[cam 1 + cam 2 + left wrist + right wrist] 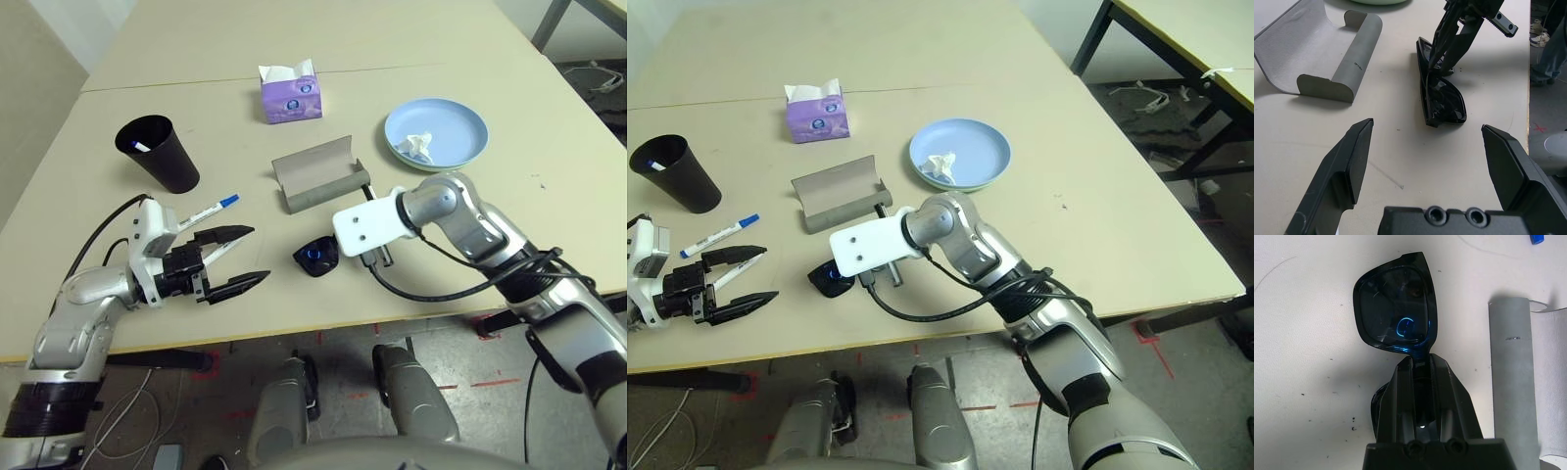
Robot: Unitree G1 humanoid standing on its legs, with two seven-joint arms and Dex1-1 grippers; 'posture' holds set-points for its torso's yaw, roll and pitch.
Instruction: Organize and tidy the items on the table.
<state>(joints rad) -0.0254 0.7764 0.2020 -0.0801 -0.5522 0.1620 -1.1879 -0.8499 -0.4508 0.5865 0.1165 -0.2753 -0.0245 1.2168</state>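
Black sunglasses (1396, 308) lie folded near the table's (470, 225) front edge, just in front of the open grey glasses case (318, 174). My right gripper (1420, 360) is shut on the sunglasses at their bridge. To their left my left gripper (257, 255) hovers open and empty, pointing at them. One white pen (211, 209) with a blue cap lies behind the left gripper. Another white pen (142, 147) stands in the black cup (157, 152) at the back left. A crumpled white tissue (416, 147) rests in the blue plate (451, 122), with a green rim (397, 157) showing under it.
A purple tissue box (291, 93) stands at the back, beyond the case. The table's front edge runs close below both grippers. Bare tabletop lies to the right of the plate and at the far back.
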